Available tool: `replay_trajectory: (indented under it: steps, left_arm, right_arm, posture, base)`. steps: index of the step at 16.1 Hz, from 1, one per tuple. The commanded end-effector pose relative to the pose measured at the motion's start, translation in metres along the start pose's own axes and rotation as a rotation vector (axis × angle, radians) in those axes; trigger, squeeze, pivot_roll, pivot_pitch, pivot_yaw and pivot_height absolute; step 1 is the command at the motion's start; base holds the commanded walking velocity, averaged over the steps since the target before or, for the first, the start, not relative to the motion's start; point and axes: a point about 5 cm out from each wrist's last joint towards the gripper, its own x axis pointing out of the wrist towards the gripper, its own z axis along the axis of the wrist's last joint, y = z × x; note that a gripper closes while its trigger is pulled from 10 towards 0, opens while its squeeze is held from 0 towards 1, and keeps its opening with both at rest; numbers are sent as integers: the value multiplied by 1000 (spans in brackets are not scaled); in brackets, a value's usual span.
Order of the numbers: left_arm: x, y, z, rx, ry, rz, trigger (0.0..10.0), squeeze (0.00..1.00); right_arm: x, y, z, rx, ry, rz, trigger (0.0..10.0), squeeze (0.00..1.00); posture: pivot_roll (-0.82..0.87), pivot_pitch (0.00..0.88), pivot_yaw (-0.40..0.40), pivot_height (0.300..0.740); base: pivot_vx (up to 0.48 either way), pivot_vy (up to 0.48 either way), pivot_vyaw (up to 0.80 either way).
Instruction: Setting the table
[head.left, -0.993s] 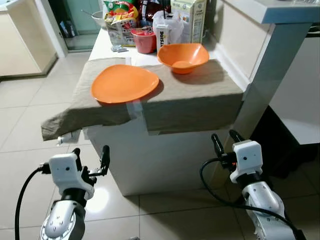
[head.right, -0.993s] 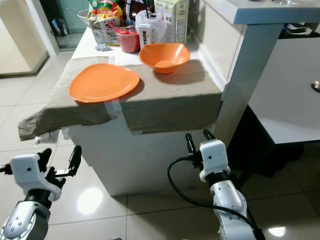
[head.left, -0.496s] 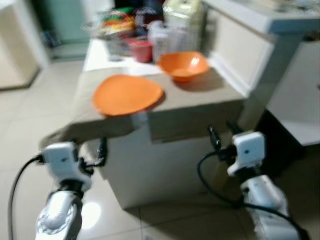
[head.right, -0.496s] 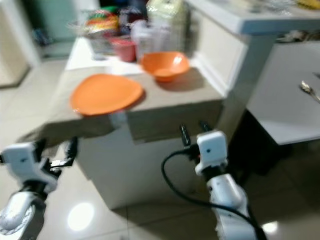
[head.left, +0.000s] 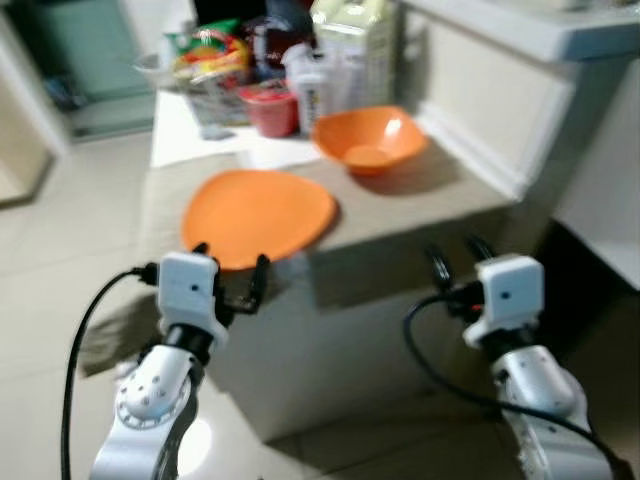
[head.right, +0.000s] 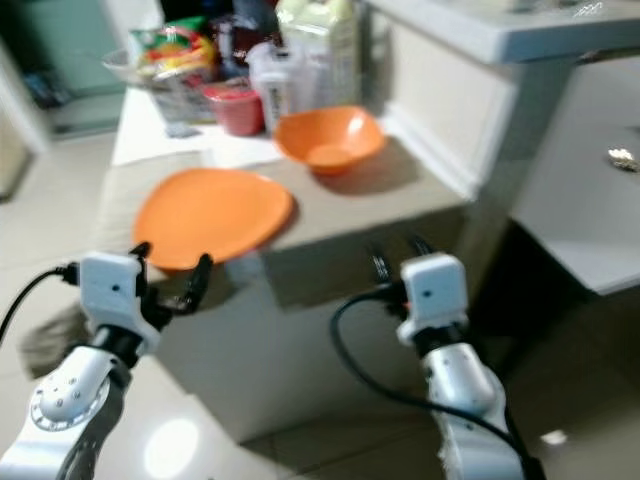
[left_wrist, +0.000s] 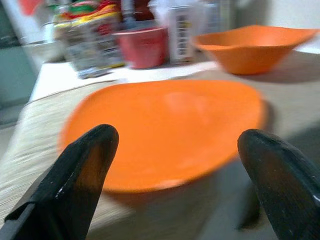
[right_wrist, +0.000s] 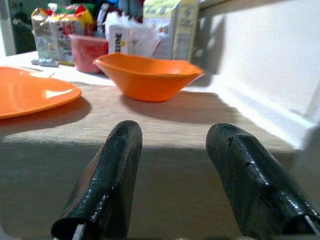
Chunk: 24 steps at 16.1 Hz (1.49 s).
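- We see the flat orange plate (head.left: 259, 215) lying on the beige cloth (head.left: 430, 195) that covers the near end of the worktop (head.left: 190, 140), close to the front edge.
- Behind it and toward our right sits the deep orange bowl (head.left: 369, 140), upright and apart from the plate.
- Our left tool (head.left: 228, 281) is raised just in front of the plate's near rim, its two black fingers spread wide and holding nothing; in the left wrist view they frame the plate (left_wrist: 165, 127) on either side without touching it.
- Our right tool (head.left: 456, 263) hovers before the draped front of the worktop, below the bowl, with its fingers parted and empty; the right wrist view looks across the cloth to the bowl (right_wrist: 147, 75).
- At the back of the worktop we make out a red tub (head.left: 272, 108), colourful snack packets (head.left: 205, 60) and a pale carton (head.left: 350, 45), crowded together.
- The head views are somewhat blurred.
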Motion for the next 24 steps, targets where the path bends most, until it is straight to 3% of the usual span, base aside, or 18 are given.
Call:
replay_trajectory:
  steps: [1, 5, 12, 20, 24]
  left_arm:
    - [-4, 11, -5, -4, 27, 56, 10000, 0]
    - [-1, 13, -5, -14, 19, 73, 10000, 0]
    - [3, 22, -9, -14, 56, 136, 10000, 0]
    - [5, 21, -7, -18, 33, 141, 10000, 0]
    - [13, 22, -3, 54, 51, 124, 10000, 0]
  right_arm:
    - [3, 9, 5, 12, -16, 24, 10000, 0]
    - [6, 10, 7, 7, -19, 22, 10000, 0]
    - [4, 13, -13, 7, 17, 17, 10000, 0]
    - [4, 10, -22, 6, 17, 17, 10000, 0]
    - [5, 10, -25, 6, 10, 12, 10000, 0]
  posture:
    - [-132, 0, 92, 740]
    - [-130, 0, 94, 740]
    - [-122, 0, 103, 740]
    - [-124, 0, 102, 740]
    - [-123, 0, 105, 740]
  base:
    - [0, -450, 0]
    - [128, -414, 0]
    - [299, -366, 0]
    - [115, 0, 0]
    - [358, 0, 0]
